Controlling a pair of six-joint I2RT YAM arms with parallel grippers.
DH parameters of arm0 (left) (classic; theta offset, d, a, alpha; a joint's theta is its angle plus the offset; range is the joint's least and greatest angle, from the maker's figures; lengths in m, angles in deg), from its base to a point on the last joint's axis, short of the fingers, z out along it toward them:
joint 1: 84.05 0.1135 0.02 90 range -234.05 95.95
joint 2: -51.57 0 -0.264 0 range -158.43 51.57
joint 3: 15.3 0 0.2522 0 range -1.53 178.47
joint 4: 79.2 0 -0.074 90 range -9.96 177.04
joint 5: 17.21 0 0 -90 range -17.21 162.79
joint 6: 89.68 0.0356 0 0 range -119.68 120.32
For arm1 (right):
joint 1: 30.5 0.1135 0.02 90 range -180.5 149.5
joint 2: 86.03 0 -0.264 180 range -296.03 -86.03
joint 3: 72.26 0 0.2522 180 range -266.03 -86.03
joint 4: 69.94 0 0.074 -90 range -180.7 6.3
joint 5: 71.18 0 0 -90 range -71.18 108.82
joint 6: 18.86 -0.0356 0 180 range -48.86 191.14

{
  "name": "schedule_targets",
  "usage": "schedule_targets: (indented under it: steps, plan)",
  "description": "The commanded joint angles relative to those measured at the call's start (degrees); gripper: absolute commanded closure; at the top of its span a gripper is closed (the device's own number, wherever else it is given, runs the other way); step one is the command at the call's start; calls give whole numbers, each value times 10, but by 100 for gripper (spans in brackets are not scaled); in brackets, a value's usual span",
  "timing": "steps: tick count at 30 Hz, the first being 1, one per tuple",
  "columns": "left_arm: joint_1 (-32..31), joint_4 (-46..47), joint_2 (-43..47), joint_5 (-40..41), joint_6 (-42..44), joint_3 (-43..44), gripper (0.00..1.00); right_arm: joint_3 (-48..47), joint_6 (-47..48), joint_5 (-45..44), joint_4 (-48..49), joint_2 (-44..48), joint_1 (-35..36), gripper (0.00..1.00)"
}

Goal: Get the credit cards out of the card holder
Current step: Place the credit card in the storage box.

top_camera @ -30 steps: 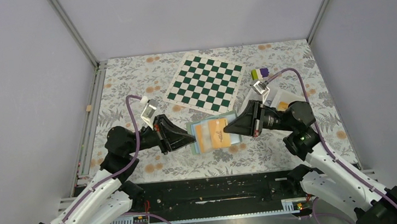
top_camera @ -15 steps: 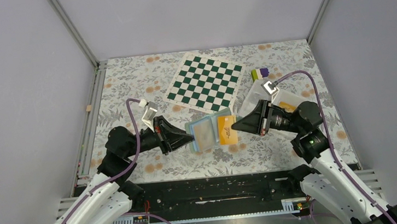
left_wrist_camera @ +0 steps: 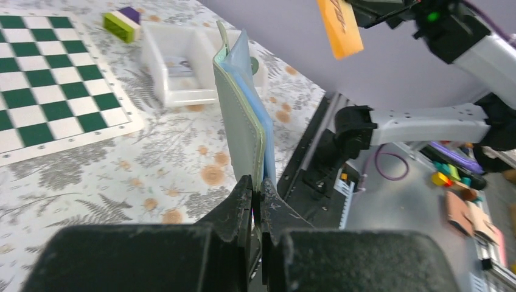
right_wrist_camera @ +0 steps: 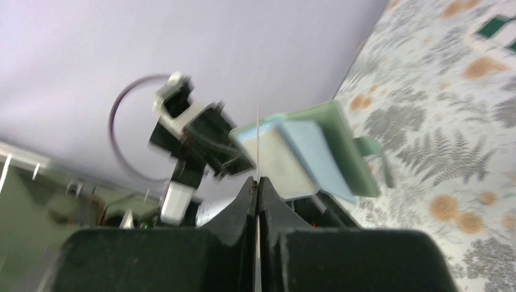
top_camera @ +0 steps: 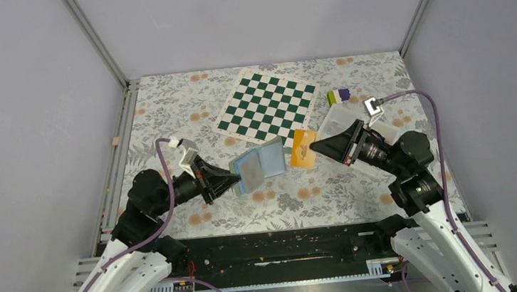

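Note:
My left gripper (top_camera: pixel 234 180) is shut on the near edge of the card holder (top_camera: pixel 257 165), which is light blue inside and green outside, and holds it above the table. In the left wrist view the holder (left_wrist_camera: pixel 240 115) stands upright out of the jaws (left_wrist_camera: pixel 256 190). My right gripper (top_camera: pixel 315 148) is shut on the orange-yellow credit card (top_camera: pixel 302 149), held in the air clear to the right of the holder. The card also shows in the left wrist view (left_wrist_camera: pixel 340 25). In the right wrist view it is a thin edge-on line (right_wrist_camera: pixel 258 140) in the jaws (right_wrist_camera: pixel 257 182).
A white plastic tray (top_camera: pixel 342 120) lies under my right arm, with a card-like piece inside (left_wrist_camera: pixel 177 63). A purple and yellow-green block (top_camera: pixel 339 96) sits behind it. The green-and-white chequered mat (top_camera: pixel 266 107) lies at the back middle of the floral table cover.
My right gripper has pulled the orange-yellow card out of the holder and moved it right and back. My left gripper has drawn the holder left and tilted it up.

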Motion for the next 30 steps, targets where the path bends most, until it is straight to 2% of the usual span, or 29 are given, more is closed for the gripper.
schedule_targets:
  steps: [1,4,6,10,14,18,22,24,27,30]
  plan:
    - [2,-64,36,73,64,34,100,-11,-24,-242,-78,32,-4,100]
    - [1,-99,48,88,91,48,100,12,-37,-448,-136,59,-4,100]
    - [2,-120,53,102,105,51,100,39,-55,-547,-139,69,-4,100]
    - [1,-125,59,99,115,42,100,30,-67,-681,-167,28,-4,100]
    - [2,-122,57,75,113,42,100,26,-181,-801,-253,-22,-4,100]
    - [1,-121,63,62,111,41,100,69,-306,-900,-272,-30,-4,100]
    - [1,-119,73,60,109,38,100,77,-392,-980,-317,-41,-4,100]
    - [0,-117,75,57,108,36,100,62,-444,-1001,-366,-60,-4,100]
    - [-1,-115,72,50,107,37,100,45,-575,-1013,-461,-97,-4,100]
    - [-5,-116,68,44,106,37,100,42,-610,-1033,-452,-136,-5,100]
